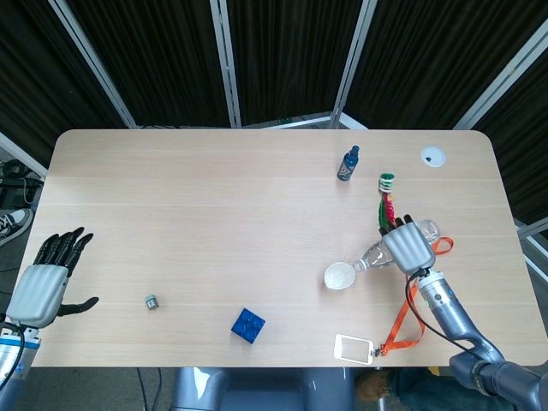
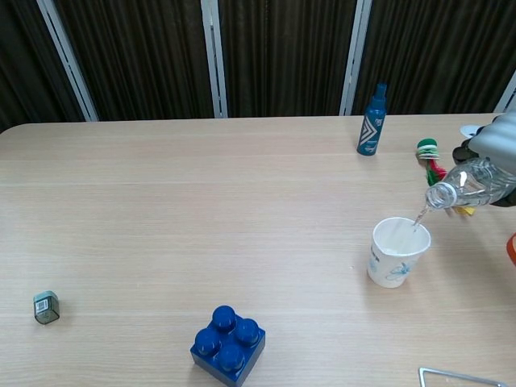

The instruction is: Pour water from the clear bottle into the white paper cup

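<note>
My right hand (image 1: pixel 410 247) grips the clear bottle (image 2: pixel 469 185) and holds it tipped, neck pointing left and down. The bottle's open mouth (image 2: pixel 436 196) hangs just above the right rim of the white paper cup (image 2: pixel 398 251), and a thin stream of water falls into the cup. In the head view the cup (image 1: pixel 339 276) stands upright on the table with the bottle (image 1: pixel 374 254) slanting over it. At the table's near left edge, far from both, my left hand (image 1: pixel 43 284) hovers open and empty.
A blue spray bottle (image 2: pixel 372 120) stands at the back. A feathered shuttlecock (image 1: pixel 387 199) lies behind my right hand. A blue toy brick (image 2: pixel 229 343), a small grey cube (image 2: pixel 46 307), an orange lanyard with badge (image 1: pixel 377 345) and a white disc (image 1: pixel 432 155) lie around.
</note>
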You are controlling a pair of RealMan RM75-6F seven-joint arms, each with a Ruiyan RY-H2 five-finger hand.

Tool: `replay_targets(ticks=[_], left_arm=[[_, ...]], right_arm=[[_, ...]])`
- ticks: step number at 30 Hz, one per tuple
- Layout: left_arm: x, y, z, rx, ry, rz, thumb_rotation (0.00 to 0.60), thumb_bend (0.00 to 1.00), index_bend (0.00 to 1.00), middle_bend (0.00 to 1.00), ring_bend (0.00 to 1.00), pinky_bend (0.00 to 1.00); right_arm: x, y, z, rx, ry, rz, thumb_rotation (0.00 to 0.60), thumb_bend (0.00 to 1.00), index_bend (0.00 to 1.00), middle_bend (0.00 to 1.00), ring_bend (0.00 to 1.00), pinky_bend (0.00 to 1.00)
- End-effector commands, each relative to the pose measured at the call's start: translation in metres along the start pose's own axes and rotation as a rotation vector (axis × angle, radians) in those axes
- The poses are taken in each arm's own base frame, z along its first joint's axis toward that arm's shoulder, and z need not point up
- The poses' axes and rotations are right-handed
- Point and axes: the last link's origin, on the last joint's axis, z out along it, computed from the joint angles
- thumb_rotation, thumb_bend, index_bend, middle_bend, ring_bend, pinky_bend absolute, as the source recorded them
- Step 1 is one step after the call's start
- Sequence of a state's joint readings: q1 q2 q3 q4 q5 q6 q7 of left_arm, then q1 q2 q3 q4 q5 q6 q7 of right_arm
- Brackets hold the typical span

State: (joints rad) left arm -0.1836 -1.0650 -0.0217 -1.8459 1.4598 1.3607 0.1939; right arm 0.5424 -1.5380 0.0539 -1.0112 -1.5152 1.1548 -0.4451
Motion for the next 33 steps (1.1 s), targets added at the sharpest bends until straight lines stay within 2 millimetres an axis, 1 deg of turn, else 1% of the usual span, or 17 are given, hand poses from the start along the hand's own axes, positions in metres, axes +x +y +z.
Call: replay_targets(ticks=[1,3,10,22,25,28,33], left_arm=[[0.0,0.0,0.0,0.001,-0.001,0.0,0.6,0.0,0.0,0.0,0.0,0.0],[0.0,0.0,0.0,0.001,-0.001,-0.002,0.6,0.0,0.0,0.0,0.0,0.0],[-0.001,0.0,0.001,0.0,-0.011,-0.001,0.6,0.0,0.0,0.0,0.0,0.0],[-0.002,-0.002,0.005,0.011,-0.019,-0.001,0.6,0.0,0.0,0.0,0.0,0.0],[-0.003,-0.002,0.006,0.014,-0.021,0.0,0.6,0.0,0.0,0.0,0.0,0.0],[-0.003,-0.003,0.007,0.019,-0.024,0.0,0.6,0.0,0.0,0.0,0.0,0.0],[-0.005,-0.004,0.009,0.028,-0.033,0.004,0.6,0.0,0.0,0.0,0.0,0.0]], right_arm=[[0.0,0.0,0.001,-0.005,0.001,0.02,0.6,0.7,0.5,0.57,0.49,0.5],[0.001,0.0,0.001,-0.01,-0.001,0.051,0.6,0.7,0.5,0.57,0.49,0.5],[0.009,0.0,0.004,-0.026,0.015,0.262,0.6,0.69,0.51,0.57,0.49,0.5],[0.038,0.005,0.018,-0.053,0.028,0.809,0.6,0.69,0.5,0.57,0.49,0.5],[0.037,0.0,0.023,-0.045,0.013,0.922,0.6,0.69,0.5,0.57,0.49,0.5],[0.032,-0.008,0.031,-0.034,-0.026,1.066,0.6,0.7,0.5,0.57,0.49,0.5],[0.027,-0.015,0.042,-0.044,-0.063,1.191,0.6,0.69,0.5,0.57,0.49,0.5]])
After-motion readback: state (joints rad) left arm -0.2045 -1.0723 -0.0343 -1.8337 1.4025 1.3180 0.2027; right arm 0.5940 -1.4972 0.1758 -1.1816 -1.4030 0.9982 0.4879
